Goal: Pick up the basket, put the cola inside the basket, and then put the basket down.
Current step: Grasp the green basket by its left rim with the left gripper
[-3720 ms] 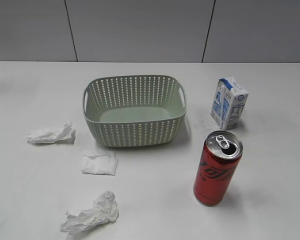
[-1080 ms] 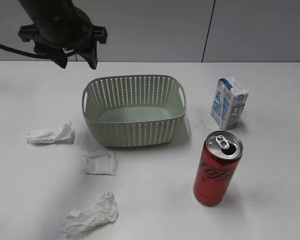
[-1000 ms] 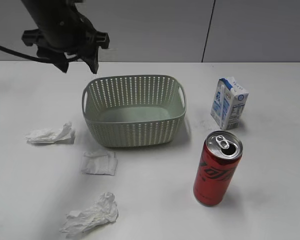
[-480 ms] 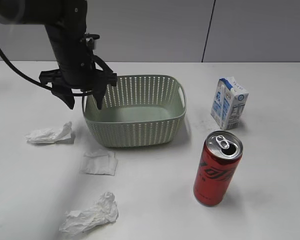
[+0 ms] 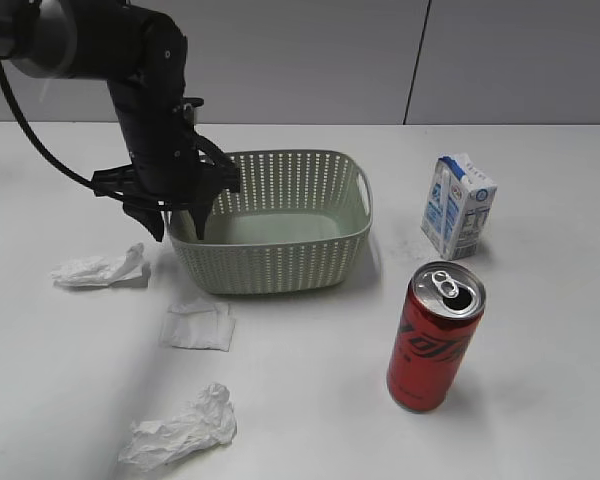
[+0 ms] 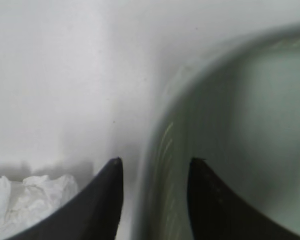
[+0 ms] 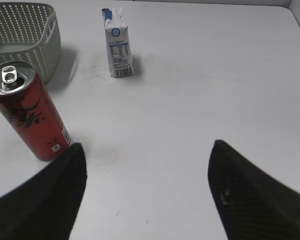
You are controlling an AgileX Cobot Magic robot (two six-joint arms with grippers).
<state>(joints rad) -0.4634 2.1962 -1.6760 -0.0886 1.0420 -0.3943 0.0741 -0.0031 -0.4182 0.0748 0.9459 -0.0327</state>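
The pale green slotted basket (image 5: 280, 225) stands on the white table, empty. My left gripper (image 5: 178, 228) is open and straddles the basket's left wall, one finger outside, one inside. The left wrist view shows that blurred wall (image 6: 162, 165) between the two finger tips (image 6: 155, 162). The red cola can (image 5: 434, 338) stands upright and opened at the front right; it also shows in the right wrist view (image 7: 29, 115). My right gripper (image 7: 147, 150) is open and empty above bare table to the right of the can. The basket's corner shows there too (image 7: 25, 30).
A white-and-blue milk carton (image 5: 458, 206) stands right of the basket, behind the can, also in the right wrist view (image 7: 117, 44). Crumpled tissues lie left of the basket (image 5: 100, 268), in front of it (image 5: 198, 325) and at the front edge (image 5: 180, 428).
My left arm came in from the upper left and went down; its open fingers now sit over the basket's left wall. The basket, can and carton have not moved.
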